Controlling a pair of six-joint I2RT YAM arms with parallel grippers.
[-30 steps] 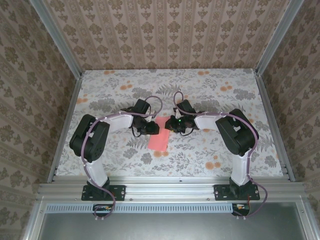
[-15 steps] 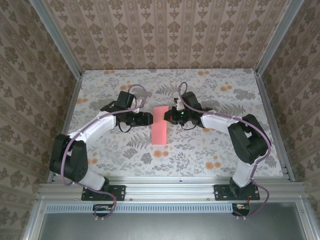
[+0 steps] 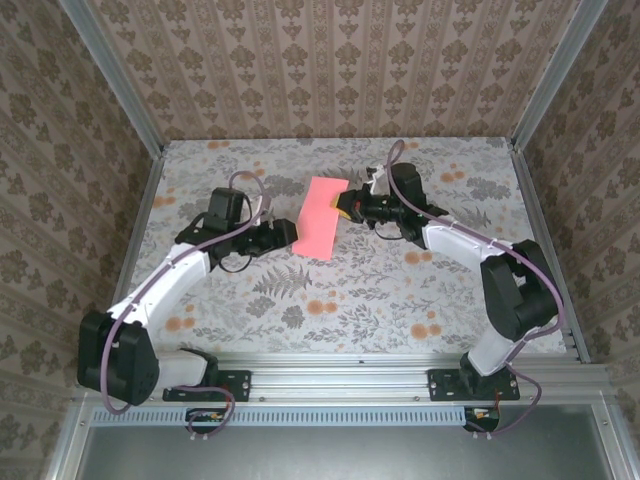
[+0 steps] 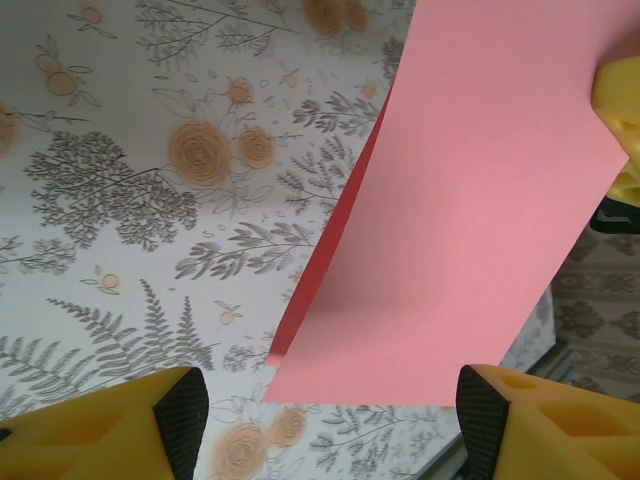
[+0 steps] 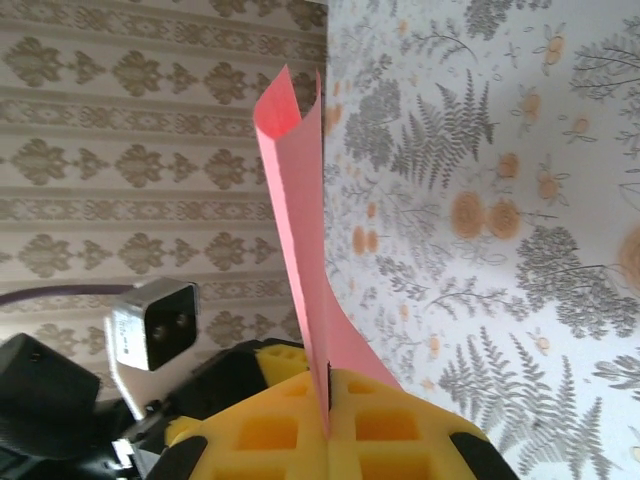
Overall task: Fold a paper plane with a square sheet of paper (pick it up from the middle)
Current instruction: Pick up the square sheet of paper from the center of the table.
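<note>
Right claw [image 3: 347, 207] is pinched tight on one long edge of the paper [image 3: 320, 216], holding the folded pink strip up off the tabletop [image 3: 420, 290]. Its long axis runs crosswise to both claws. Left claw [image 3: 285, 233] is spread wide and empty, with the free lower end just ahead between its fingers, so it looks best placed for the next pinch.

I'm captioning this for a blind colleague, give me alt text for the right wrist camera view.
The right gripper is shut on the pink sheet of paper, which stands edge-on from between its yellow fingers. The floral table lies to its right, the patterned wall to its left.
</note>
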